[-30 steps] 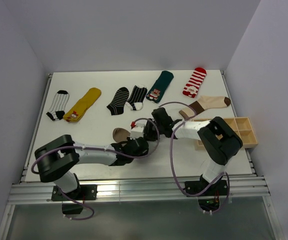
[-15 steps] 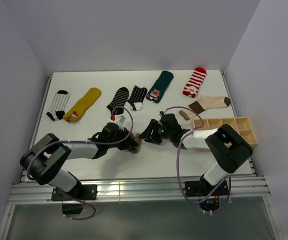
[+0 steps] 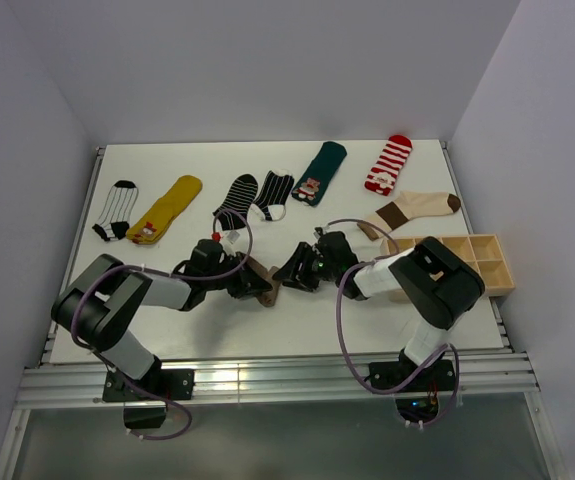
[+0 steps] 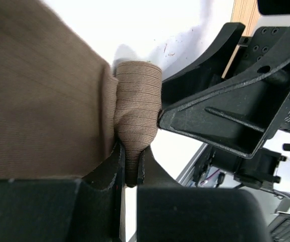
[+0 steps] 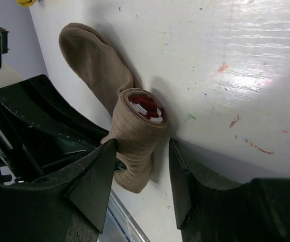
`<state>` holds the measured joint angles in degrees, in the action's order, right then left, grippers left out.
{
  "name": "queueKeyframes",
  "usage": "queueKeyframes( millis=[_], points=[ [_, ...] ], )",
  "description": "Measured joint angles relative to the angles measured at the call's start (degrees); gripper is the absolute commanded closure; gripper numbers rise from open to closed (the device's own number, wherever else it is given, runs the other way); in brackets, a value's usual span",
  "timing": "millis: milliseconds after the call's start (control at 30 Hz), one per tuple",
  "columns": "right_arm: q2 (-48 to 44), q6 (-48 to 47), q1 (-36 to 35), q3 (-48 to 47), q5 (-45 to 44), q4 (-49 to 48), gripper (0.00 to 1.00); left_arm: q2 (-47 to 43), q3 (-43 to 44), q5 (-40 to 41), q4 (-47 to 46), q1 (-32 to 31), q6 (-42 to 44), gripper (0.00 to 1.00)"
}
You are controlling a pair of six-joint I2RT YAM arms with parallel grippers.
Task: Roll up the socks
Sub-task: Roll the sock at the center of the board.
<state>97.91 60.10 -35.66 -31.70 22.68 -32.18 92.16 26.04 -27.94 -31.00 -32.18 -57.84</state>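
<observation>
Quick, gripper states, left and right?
Left gripper: shut on the brown sock.
Right gripper: open, jaws straddling the sock's rolled end.

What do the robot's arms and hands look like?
Both the left arm and the right arm have chunky black joints with white tubes between them. A thin purple cable loops along each one. The left hand and the right hand are black, each with two flat, pointy fingers.
</observation>
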Motion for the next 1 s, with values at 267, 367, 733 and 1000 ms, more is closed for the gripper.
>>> queueKeyframes(
  millis=[267,367,733,1000],
  points=[
    [4.04,1.64,-0.48,-1.4,2.8,-4.5,0.48,1.18,-0.79,-1.29,-0.61,2.05,-1.88,0.92],
    [4.9,1.6,-0.85,-2.21,3.15,-4.66,0.52,2.29,-0.76,-2.01,-1.42,2.29,-2.14,0.92],
    [5.01,-1.92,-1.46,-6.01,2.03,2.82,1.0,0.11,-0.52,0.2,1.79,2.4,-1.16,0.53],
    [4.79,-7.21,-1.99,-15.21,-0.17,20.04,1.0,-15.54,1.81,21.14,20.06,-6.29,6.08,0.42]
  ],
)
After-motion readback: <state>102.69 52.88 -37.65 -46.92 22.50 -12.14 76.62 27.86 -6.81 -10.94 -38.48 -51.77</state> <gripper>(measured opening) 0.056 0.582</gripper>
